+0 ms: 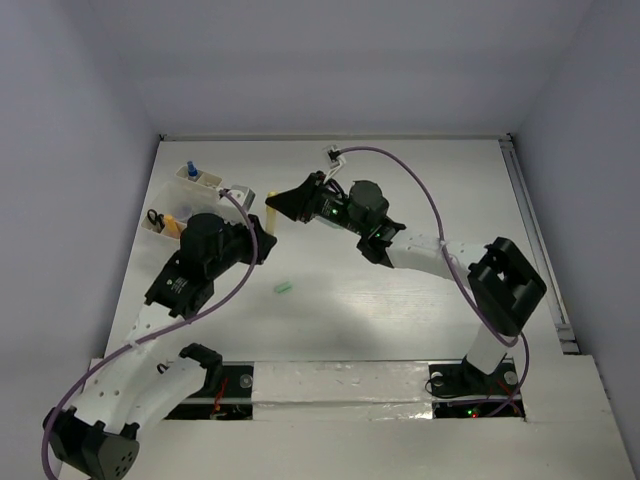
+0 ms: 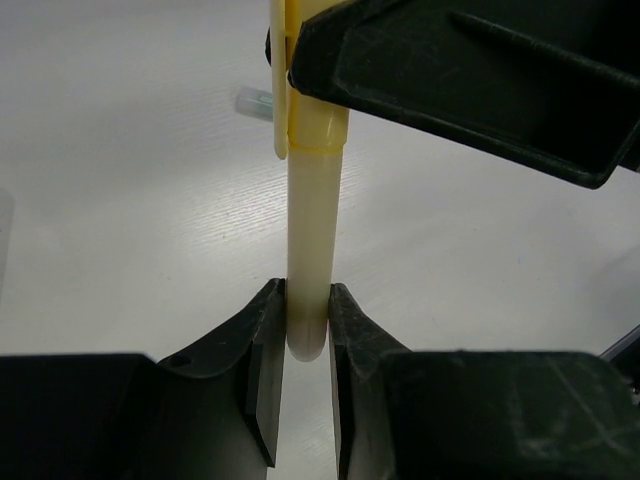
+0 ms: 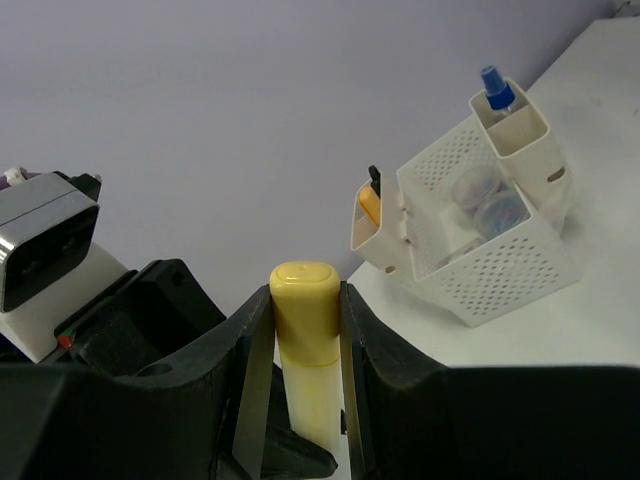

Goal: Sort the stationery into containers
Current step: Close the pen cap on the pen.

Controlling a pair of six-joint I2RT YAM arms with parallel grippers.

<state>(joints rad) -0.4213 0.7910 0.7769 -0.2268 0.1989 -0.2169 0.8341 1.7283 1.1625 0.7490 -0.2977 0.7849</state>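
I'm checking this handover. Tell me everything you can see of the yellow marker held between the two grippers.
The yellow marker is a smooth plastic stick: a pale cream barrel with a rounded end and a brighter yellow cap bearing a clip. It is capped, spans the gap between the arms and seems lifted off the table. The left gripper pinches the barrel's rounded end; the right gripper clamps the cap. Nothing else touches it.

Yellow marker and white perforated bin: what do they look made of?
The yellow marker looks like smooth moulded plastic: a glossy cap with a soft highlight, and a paler cream barrel with a duller sheen. The white perforated bin seems to be thin rigid plastic, matte, its walls punched with regular small holes.
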